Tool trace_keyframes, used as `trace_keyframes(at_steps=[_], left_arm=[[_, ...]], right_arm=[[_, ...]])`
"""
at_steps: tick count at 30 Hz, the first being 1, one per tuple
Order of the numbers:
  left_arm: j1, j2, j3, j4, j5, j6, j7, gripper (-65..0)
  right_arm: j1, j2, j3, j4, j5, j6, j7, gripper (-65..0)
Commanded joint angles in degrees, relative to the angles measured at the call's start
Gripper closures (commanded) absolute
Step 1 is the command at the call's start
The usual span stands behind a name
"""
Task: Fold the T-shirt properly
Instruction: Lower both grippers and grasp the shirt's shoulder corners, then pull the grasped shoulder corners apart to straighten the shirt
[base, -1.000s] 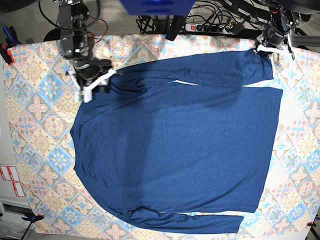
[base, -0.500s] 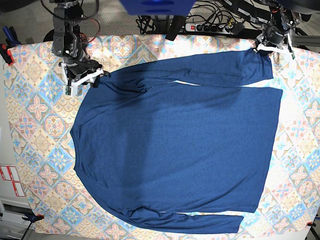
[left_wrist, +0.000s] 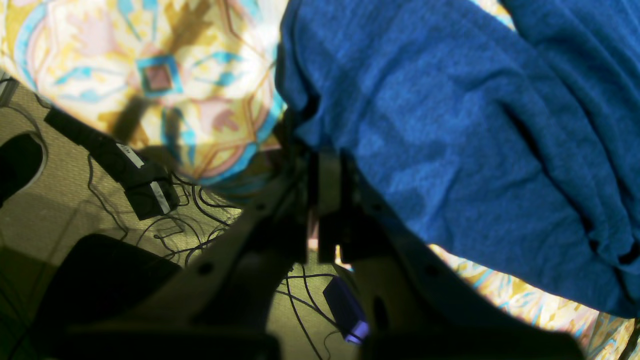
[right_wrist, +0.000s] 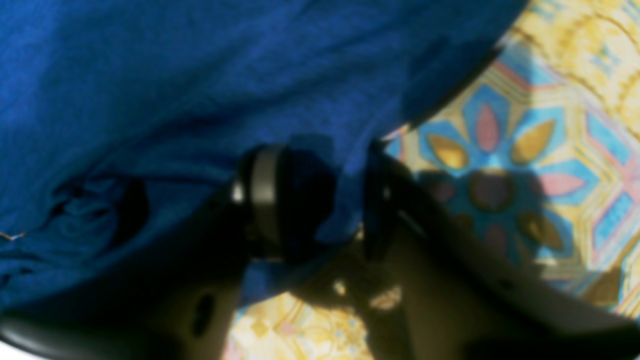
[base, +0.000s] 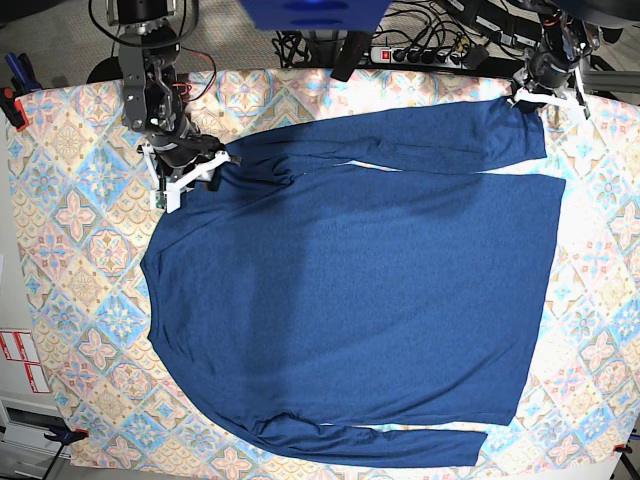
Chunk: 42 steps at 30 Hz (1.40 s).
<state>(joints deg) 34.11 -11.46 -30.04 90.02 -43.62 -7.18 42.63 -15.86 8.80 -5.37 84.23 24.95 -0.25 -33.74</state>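
The dark navy T-shirt (base: 350, 290) lies spread flat on the patterned tablecloth (base: 80, 250), with its collar side to the left and both long sleeves stretched along the far and near edges. My right gripper (base: 187, 170) sits at the far left shoulder. In the right wrist view it (right_wrist: 325, 210) is closing on a fold of the T-shirt (right_wrist: 175, 75). My left gripper (base: 541, 97) is at the far sleeve's cuff, at the far right corner. In the left wrist view it (left_wrist: 320, 210) is shut at the edge of the T-shirt (left_wrist: 450, 125).
The table's far edge runs just behind both grippers. A power strip (base: 420, 55) and cables lie on the floor beyond it, and cables (left_wrist: 200, 215) also show in the left wrist view. A blue object (base: 310, 12) hangs over the far middle.
My right gripper shifted left and back along the shoulder, then returned right to about where it was. The left gripper and the shirt body have stayed in place.
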Motion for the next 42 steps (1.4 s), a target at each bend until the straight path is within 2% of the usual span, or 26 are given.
trace_keyframes(at_steps=[1,4,7,11,14,21,27,30,42], left_arm=[[0.3,-0.7,-0.4,1.0,-0.4,-0.2,-0.7,0.0],[0.3,-0.8,-0.4,1.0,-0.4,-0.3,-0.7,0.0],[0.4,-0.9,-0.4,2.9,-0.1,-0.3,-1.0,0.0],[2.1,-0.9,-0.5,8.1,0.1,-0.3,-1.1,0.0],[3.2,-0.9,-0.5,11.6,0.1,-0.3,-1.0,0.0],[4.7,-0.9,-0.5,13.9,0.1,-0.3,-0.7,0.0],[4.2,-0.9,-0.5,14.0,0.0,-0.3,-1.2,0.0],[0.7,-0.9,-0.5,14.0,0.0,-0.3,-1.0,0.0],[-17.5,-1.0,-0.5,10.6,0.5,-0.2,-0.6,0.0]], right_arm=[[0.4,0.1,-0.4,-0.8,0.3,0.1,-1.7,-16.0],[0.7,0.1,0.2,-1.5,1.9,0.2,-1.9,-8.5],[0.6,0.1,1.4,-1.1,7.8,0.2,-1.6,-0.1],[-1.9,0.5,7.3,-0.9,14.0,0.2,-1.9,-0.7],[-4.8,0.5,11.3,-0.9,16.2,0.2,-1.9,-0.7],[-9.6,0.6,15.5,4.2,17.3,0.2,-1.9,-0.7],[-10.7,1.4,15.3,9.9,17.4,0.2,-2.0,-0.7],[-10.3,1.4,15.3,10.2,17.5,0.2,-2.0,-0.7],[0.1,1.4,11.5,9.3,17.4,0.2,-2.1,-0.7]])
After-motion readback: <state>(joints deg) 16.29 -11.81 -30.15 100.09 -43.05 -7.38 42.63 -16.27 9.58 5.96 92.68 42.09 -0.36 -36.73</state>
